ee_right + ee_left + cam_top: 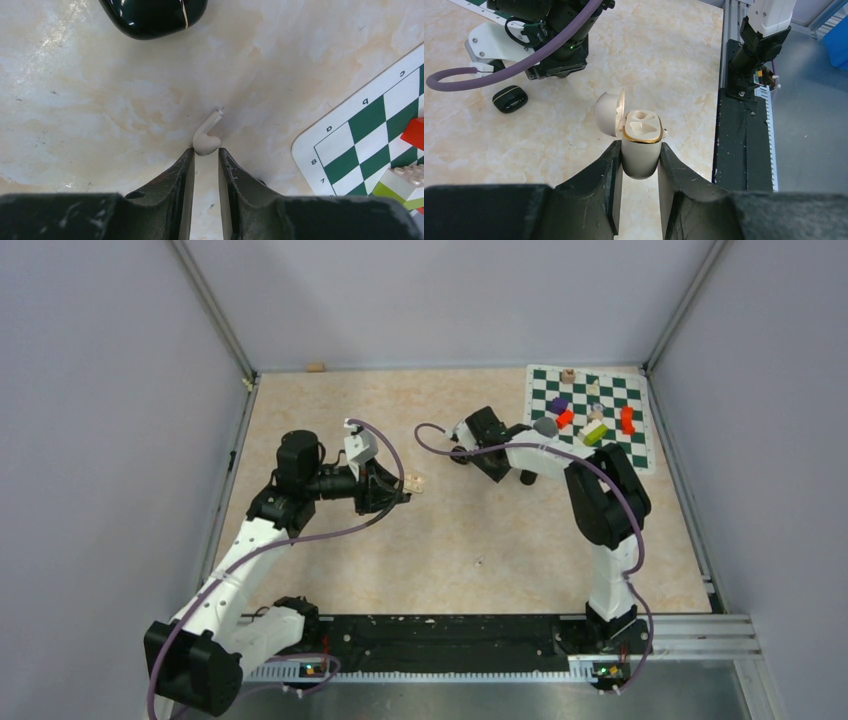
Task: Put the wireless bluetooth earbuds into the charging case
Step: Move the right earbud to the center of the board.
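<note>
On the left side of the table (480, 540), the left gripper (640, 149) is pressed onto the body of the whitish charging case (640, 162). The lid (608, 113) is swung open and both wells are empty. The glossy shell is held only by its flanks, so a push from above could twist it or slide it down between the fingers. A knock on the lid could fold it over the wells.

Further right, a closed black case (152, 15) lies flat on the table, just ahead of the right arm; it is the wrong home for this bud.

The right gripper (205, 150) is narrowed almost fully and seems to pinch the whitish earbud (206, 136) by the bottom of its bulb, at the very fingertips, with the stem pointing away. With so little purchase the bud may squirt out or rotate as it is carried. If the stem arrives misaligned it will jam on the gold rim rather than seat. I cannot tell whether the bud is off the table.

The checkered mat (360, 135) with its blocks lies at the far right, clear of the path. Another whitish earbud seems to lie on the table, front of centre.
</note>
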